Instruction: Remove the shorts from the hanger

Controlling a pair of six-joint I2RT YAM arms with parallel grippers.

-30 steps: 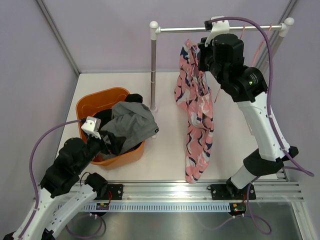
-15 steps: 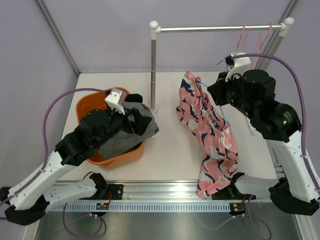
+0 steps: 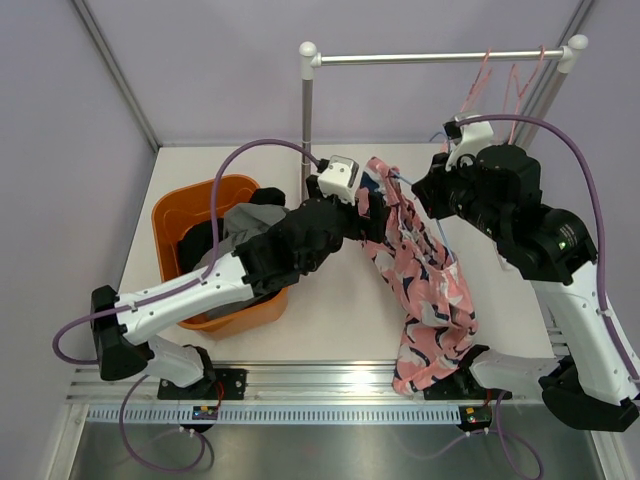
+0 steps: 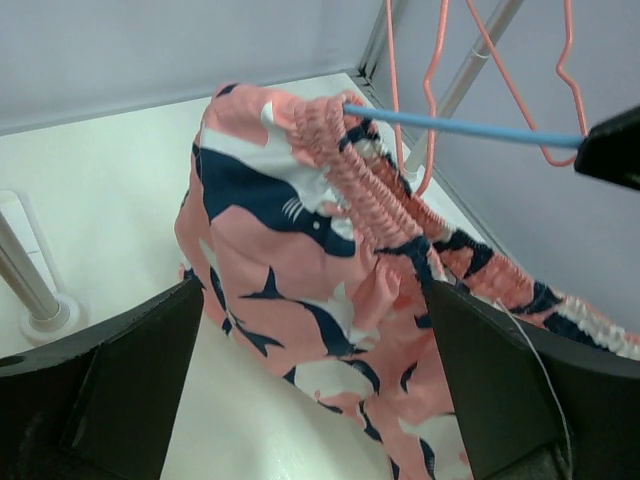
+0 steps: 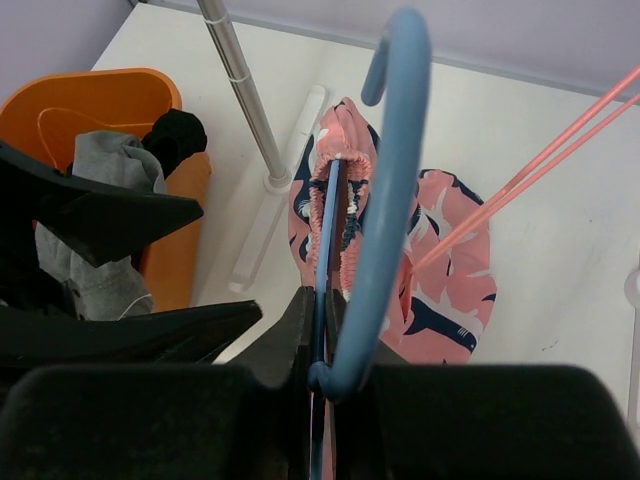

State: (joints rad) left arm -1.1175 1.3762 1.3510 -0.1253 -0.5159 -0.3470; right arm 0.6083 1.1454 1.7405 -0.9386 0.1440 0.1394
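- Shorts (image 3: 428, 275), pink with a navy and white shark print, hang by their gathered waistband on the wire of a blue hanger (image 3: 421, 207). The legs trail down below my right gripper (image 3: 432, 190), over the white table (image 3: 330, 300).
- My right gripper is clamped tight on the blue hanger (image 5: 385, 170) at the foot of its hook. The hook curls up right in front of that wrist. The shorts (image 5: 440, 280) hang ahead of and beneath the closed jaws.
- My left gripper (image 3: 372, 208) is spread as wide as it goes and sits up against the waistband end of the shorts, opposite my right gripper.
- From my left wrist, the shorts (image 4: 300, 270) fill the space between my left gripper's (image 4: 312, 295) two fingers (image 4: 130, 380). I cannot tell whether either finger is touching the cloth.
- The hanger's blue wire (image 4: 450, 125) runs into the waistband just above and ahead of my left gripper.
- Empty pink hangers (image 3: 515, 85) hang on the rack rail (image 3: 440, 57), beyond and above my right gripper.
- The rack post (image 3: 306, 140) stands just to the left of my left gripper.
- An orange basket (image 3: 175, 215) sits behind my left gripper, under that forearm. A gray garment (image 3: 255, 230) and dark clothes are heaped in it.
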